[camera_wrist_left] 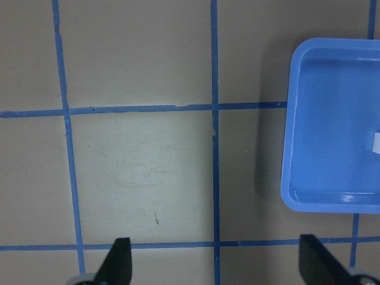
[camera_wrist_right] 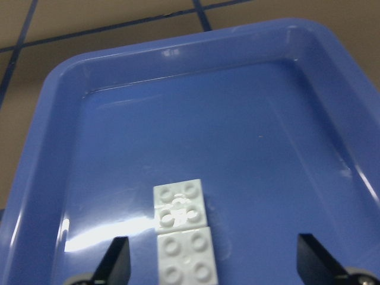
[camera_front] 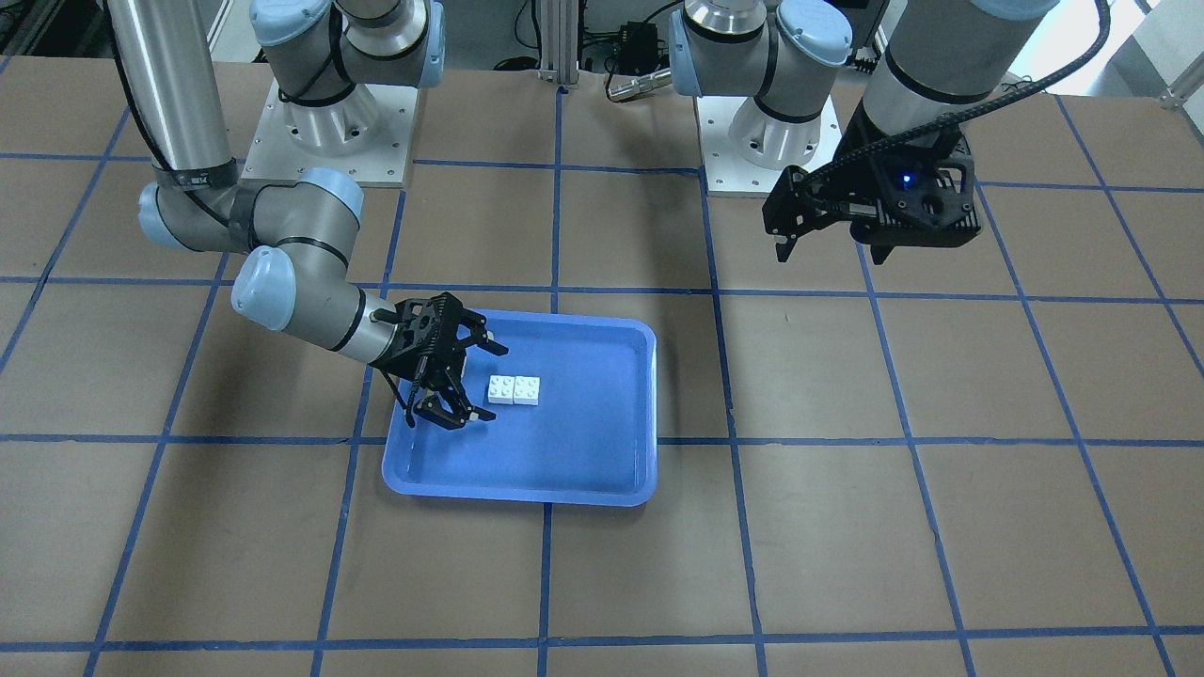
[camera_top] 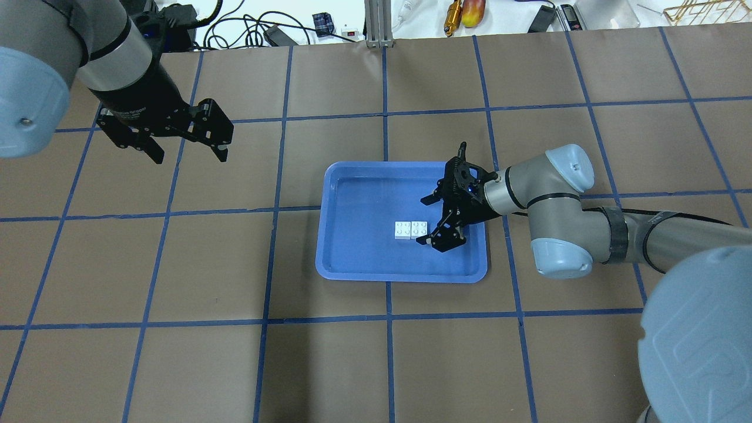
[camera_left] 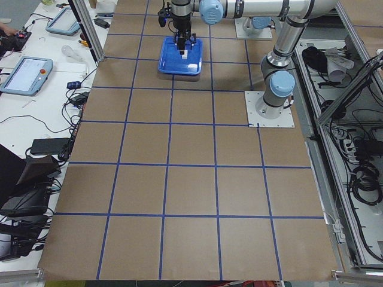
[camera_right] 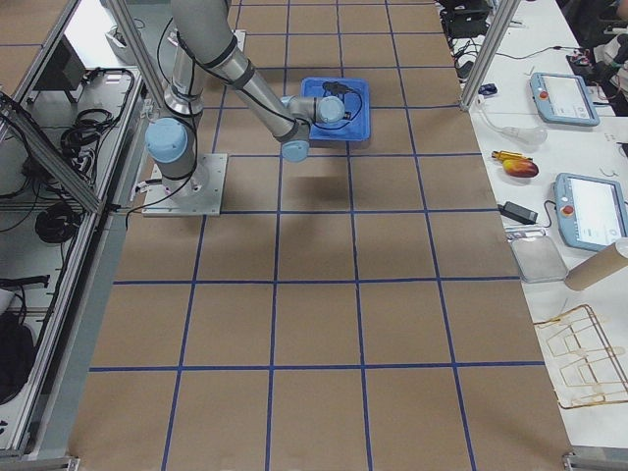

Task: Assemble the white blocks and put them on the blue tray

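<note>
The two white blocks (camera_front: 514, 390) lie side by side and touching on the floor of the blue tray (camera_front: 517, 495). My right gripper (camera_front: 477, 381) is open and empty, low over the tray, just beside the blocks. In the overhead view the blocks (camera_top: 410, 230) sit left of the right gripper (camera_top: 431, 222), inside the tray (camera_top: 399, 277). The right wrist view shows the blocks (camera_wrist_right: 181, 231) between the open fingers (camera_wrist_right: 116, 264), within the tray (camera_wrist_right: 178, 53). My left gripper (camera_top: 191, 157) is open, empty, raised over bare table, away from the tray.
The table is brown paper with a blue tape grid. The left wrist view shows the tray's corner (camera_wrist_left: 332, 205) at its right edge. Both arm bases (camera_front: 329, 132) stand at the robot's side. Cables and tools lie beyond the far edge (camera_top: 464, 12).
</note>
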Controlling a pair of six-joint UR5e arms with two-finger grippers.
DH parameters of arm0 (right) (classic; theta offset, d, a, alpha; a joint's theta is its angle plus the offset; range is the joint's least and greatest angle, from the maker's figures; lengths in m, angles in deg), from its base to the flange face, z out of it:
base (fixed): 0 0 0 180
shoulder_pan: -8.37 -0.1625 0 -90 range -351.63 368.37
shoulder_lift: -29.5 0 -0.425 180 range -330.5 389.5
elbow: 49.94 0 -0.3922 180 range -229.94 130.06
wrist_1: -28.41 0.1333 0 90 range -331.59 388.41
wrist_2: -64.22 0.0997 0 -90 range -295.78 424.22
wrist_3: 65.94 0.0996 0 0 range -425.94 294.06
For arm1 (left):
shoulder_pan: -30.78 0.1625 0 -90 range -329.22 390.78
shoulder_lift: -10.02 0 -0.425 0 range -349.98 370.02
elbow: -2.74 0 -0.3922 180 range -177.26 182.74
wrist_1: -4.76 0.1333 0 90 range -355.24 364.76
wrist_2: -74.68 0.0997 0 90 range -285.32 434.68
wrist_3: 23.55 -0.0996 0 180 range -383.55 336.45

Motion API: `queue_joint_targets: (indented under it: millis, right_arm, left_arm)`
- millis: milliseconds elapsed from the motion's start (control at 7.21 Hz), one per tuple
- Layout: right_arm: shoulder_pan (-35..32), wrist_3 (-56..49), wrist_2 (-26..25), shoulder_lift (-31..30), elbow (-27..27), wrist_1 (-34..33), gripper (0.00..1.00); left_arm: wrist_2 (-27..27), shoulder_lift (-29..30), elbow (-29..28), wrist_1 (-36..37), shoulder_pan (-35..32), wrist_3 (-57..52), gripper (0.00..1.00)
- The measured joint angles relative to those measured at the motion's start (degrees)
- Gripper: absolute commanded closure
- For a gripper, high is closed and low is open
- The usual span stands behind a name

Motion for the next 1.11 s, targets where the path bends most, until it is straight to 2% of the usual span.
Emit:
queue_joint_targets:
  millis: [277,554,832,1109]
  right_arm:
    - [0.0,8.2,-4.1,-4.8,5.7,3.0,0.0]
    - [-0.1,14.8,-12.2,-13.3,11.9,16.6,0.0]
    - [-0.1,22.9,-23.7,-20.9,18.2,31.8,0.0]
    - [-0.1,34.2,-33.8,-26.7,21.0,42.9,0.0]
  left_arm:
    - [0.0,0.0,-0.2,0.0,0.1,0.0,0.0]
    - [0.0,-0.2,-0.3,0.0,0.1,0.0,0.0]
    - [0.0,-0.7,-0.2,0.0,0.1,0.0,0.0]
    - [0.0,-1.2,-0.2,-0.2,0.2,0.0,0.0]
